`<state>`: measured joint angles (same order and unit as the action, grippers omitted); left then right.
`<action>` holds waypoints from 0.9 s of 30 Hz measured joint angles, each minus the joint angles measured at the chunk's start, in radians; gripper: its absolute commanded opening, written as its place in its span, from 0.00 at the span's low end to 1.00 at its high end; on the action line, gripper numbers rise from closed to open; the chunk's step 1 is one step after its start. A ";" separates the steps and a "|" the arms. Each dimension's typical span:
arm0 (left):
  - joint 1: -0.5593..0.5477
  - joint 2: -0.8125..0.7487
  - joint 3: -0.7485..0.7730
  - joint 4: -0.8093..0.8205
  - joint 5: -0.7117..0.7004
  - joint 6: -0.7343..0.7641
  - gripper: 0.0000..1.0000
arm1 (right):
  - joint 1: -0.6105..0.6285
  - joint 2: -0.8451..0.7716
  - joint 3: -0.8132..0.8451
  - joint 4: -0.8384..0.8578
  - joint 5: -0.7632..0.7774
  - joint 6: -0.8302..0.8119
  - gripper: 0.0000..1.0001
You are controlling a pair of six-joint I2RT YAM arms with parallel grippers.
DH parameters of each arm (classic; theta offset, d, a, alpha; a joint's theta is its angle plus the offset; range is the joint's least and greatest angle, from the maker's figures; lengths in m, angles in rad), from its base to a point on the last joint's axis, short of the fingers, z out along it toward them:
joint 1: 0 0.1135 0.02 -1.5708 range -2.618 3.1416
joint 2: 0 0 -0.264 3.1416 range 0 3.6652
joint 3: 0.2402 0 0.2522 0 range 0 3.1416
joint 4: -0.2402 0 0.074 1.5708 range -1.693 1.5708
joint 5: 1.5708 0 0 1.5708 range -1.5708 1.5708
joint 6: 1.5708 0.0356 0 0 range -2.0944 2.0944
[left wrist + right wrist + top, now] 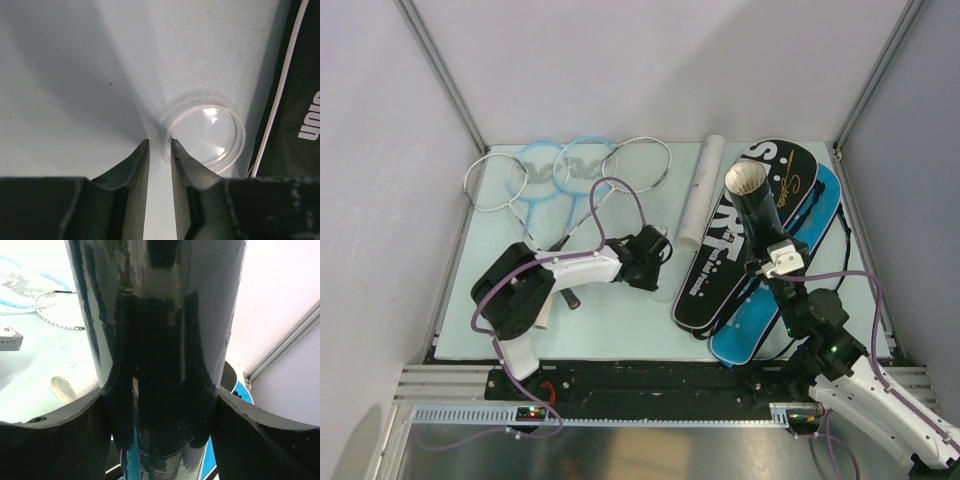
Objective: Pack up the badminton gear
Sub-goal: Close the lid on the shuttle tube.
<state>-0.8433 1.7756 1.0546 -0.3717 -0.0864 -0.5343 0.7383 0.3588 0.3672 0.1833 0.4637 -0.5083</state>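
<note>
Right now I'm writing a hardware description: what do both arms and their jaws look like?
Left arm and right arm match: white shells on the long links, black joints and wrists, a purple cable running along each. A red light glows at the left arm's base. The jaws are black.

Pale green table [470, 320] – silver-white and light-blue rackets [582, 165] lie beyond the left gripper [160, 145], a clear round plastic cap [207, 132] at its tips. To its right – a white tube [698, 195], a black racket-shaped bag [720, 270], a blue racket-shaped bag [760, 330].
</note>
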 measured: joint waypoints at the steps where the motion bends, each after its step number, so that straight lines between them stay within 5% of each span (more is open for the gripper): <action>1: 0.000 0.000 -0.001 0.001 -0.001 0.000 0.25 | 0.000 0.002 0.000 0.000 0.000 0.000 0.36; 10: 0.000 -0.003 -0.008 0.010 -0.013 0.000 0.02 | 0.000 0.023 0.000 0.000 0.000 0.011 0.36; 18: 0.032 -0.056 -0.060 0.010 0.046 -0.002 0.00 | 0.000 0.034 0.000 -0.003 -0.005 0.038 0.36; 27: 0.232 -0.335 -0.093 -0.004 0.178 -0.038 0.00 | 0.000 0.087 0.000 -0.030 -0.053 0.073 0.36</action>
<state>-0.6113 1.4406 0.9611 -0.3759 0.0914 -0.5720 0.7383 0.4458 0.3672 0.1532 0.4110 -0.4355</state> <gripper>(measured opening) 0.008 0.705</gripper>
